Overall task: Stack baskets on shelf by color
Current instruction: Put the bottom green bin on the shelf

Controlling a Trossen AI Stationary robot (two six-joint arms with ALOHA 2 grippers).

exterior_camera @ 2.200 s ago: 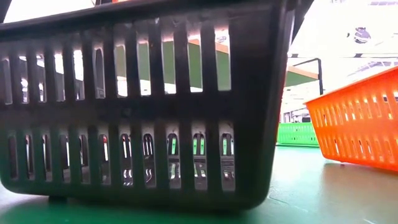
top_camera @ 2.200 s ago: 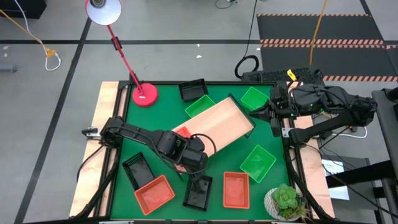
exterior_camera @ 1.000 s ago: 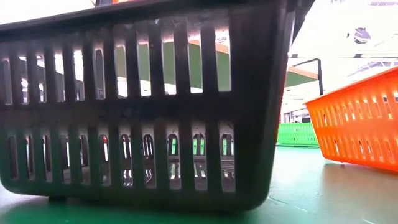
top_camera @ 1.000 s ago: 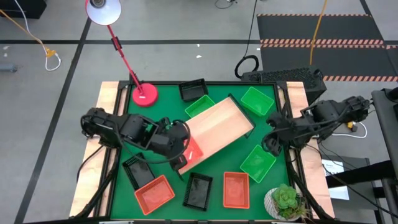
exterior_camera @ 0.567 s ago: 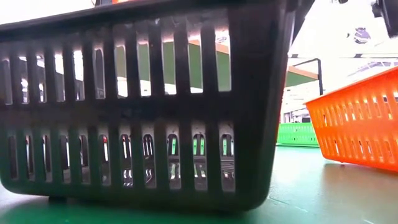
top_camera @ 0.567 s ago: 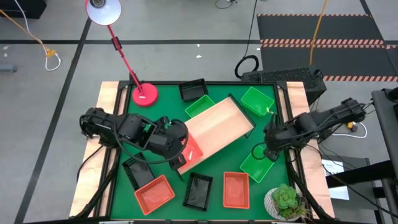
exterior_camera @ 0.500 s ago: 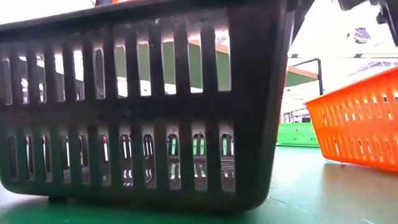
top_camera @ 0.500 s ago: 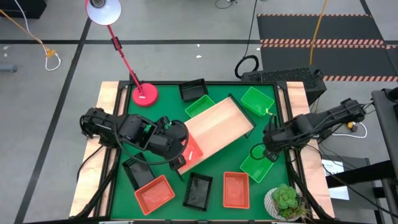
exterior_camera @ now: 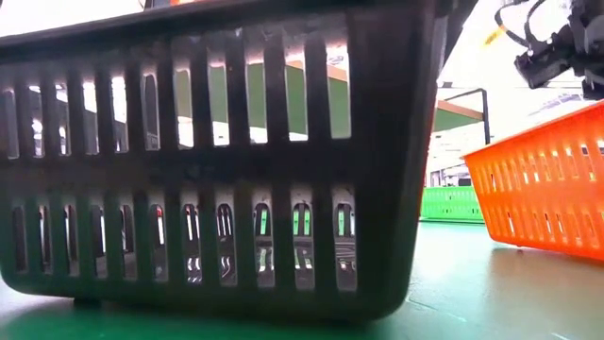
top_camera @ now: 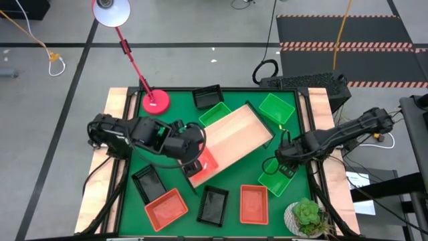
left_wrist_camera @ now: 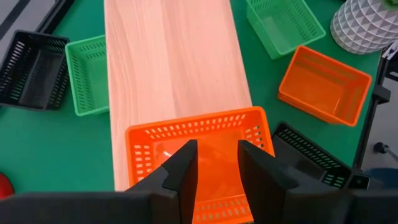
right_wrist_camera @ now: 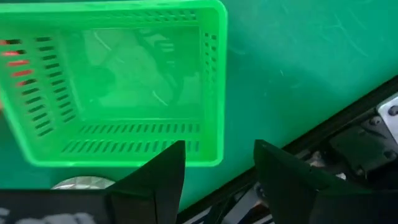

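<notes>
Right hand (top_camera: 279, 163) has come down from above the shelf's right end and now hangs over the green basket (top_camera: 276, 175) by the plant pot (top_camera: 306, 217), fingers (right_wrist_camera: 155, 177) parted wide, gripping nothing (basket rim sits just ahead of them in the wrist view). Left hand (top_camera: 190, 164) is over the near-left end of the shelf (top_camera: 234, 134), where an orange basket (left_wrist_camera: 199, 152) sits on the board; fingers (left_wrist_camera: 180, 168) a narrow gap apart above it, not visibly clamping. Other baskets lie loose on the green surface (top_camera: 174, 107): two more green (top_camera: 275, 107), two orange (top_camera: 253, 203), three black (top_camera: 212, 204). Low view is mostly blocked by a black basket.
</notes>
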